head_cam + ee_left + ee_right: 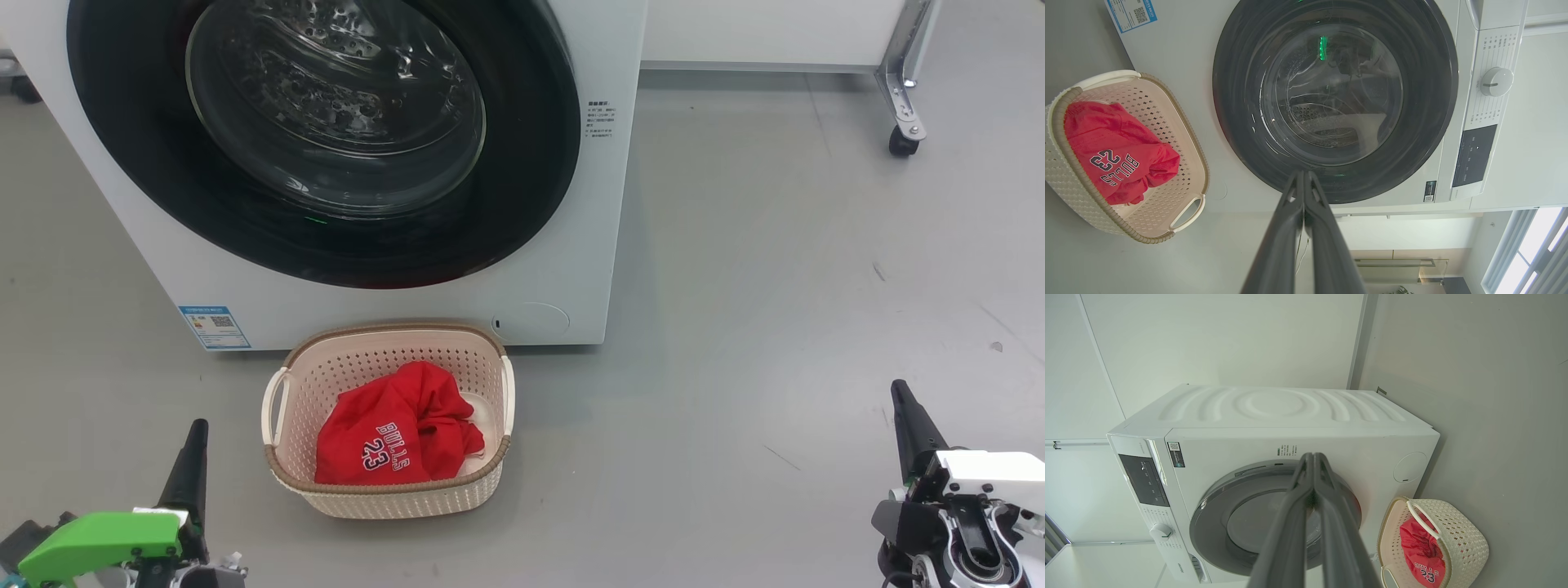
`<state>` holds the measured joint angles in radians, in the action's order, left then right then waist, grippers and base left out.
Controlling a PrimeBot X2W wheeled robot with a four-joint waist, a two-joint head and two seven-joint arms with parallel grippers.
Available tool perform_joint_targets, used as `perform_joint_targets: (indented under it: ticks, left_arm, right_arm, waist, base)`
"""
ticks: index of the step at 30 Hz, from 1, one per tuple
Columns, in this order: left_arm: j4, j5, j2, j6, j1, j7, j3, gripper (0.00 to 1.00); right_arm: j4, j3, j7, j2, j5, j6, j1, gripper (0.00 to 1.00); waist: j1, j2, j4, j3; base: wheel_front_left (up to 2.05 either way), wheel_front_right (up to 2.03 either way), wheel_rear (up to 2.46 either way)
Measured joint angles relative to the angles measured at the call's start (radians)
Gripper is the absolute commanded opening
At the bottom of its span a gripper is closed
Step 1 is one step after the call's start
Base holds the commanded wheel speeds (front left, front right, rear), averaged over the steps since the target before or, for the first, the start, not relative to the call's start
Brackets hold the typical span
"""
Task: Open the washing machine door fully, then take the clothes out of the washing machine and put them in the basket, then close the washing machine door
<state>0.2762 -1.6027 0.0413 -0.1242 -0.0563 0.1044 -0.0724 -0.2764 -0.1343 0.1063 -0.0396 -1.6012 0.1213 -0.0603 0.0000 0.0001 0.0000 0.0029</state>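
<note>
Scanning from my left: the left gripper [196, 437] hung low, fingers pressed together on nothing. The red BULLS 23 jersey [392, 441] lay bunched in the basket [304, 363], just before the washing machine [584, 269], whose door [526, 163] looked shut flush. Far right, the right gripper [902, 400] was pinched closed, empty too. My worry: an unlatched door could swing out, or a forward roll would knock the basket.
</note>
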Motion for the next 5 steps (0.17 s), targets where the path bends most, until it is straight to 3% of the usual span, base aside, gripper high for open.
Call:
perform_joint_targets:
  ticks: [5]
  left_arm:
    - [0.0,0.0,0.0,0.0,0.0,0.0,0.0,0.0]
  right_arm:
    - [0.0,0.0,0.0,0.0,0.0,0.0,0.0,0.0]
  waist:
    - [0.0,0.0,0.0,0.0]
  base:
    - [0.0,0.0,0.0]
